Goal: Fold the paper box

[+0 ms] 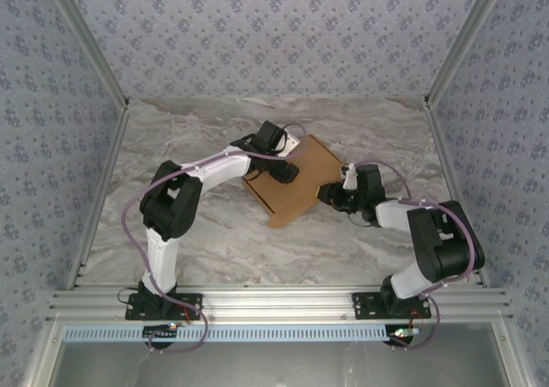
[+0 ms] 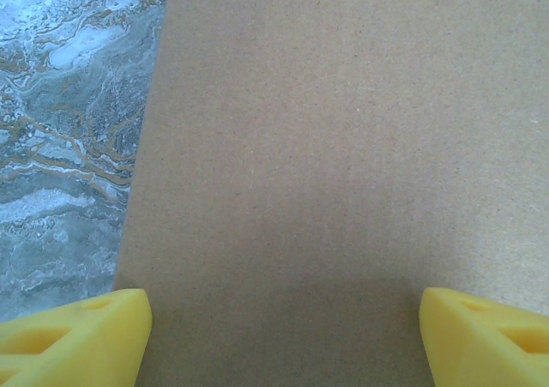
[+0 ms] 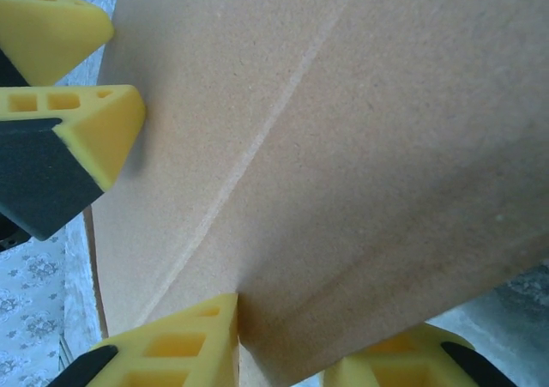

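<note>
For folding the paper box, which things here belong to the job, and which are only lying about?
Belong to the job: paper box, left end effector, right end effector.
Only surroundings: marble table, patterned walls.

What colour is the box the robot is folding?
The paper box is plain brown; the left wrist view shows it best.

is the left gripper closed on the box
No, in the left wrist view the left gripper has its fingers spread wide apart over the flat face of the box.
</note>
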You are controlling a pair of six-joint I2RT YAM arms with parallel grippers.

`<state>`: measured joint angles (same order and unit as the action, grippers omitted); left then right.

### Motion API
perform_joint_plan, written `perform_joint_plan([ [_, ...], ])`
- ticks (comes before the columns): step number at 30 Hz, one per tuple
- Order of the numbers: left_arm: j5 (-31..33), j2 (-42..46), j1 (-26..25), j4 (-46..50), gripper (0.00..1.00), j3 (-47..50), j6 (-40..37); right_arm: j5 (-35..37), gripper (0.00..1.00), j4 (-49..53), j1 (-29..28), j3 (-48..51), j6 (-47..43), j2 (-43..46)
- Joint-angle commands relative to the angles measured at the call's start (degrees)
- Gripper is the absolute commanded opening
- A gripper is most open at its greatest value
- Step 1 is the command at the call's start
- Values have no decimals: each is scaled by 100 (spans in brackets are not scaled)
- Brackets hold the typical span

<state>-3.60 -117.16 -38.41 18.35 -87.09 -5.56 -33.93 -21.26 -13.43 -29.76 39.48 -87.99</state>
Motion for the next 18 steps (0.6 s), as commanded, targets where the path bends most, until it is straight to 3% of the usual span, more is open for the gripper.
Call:
perform_joint_plan([
  [1,361,-118,28,494,81,-81,-62,199,26,42,69,143,-66,-281],
  [6,122,77,150,468,82,-347,141,194,24,-19,91,145,-72,-360],
  [18,-1560,-512,1078,1329,79,-1175,696,161,22,86,140,51,-159,-300],
])
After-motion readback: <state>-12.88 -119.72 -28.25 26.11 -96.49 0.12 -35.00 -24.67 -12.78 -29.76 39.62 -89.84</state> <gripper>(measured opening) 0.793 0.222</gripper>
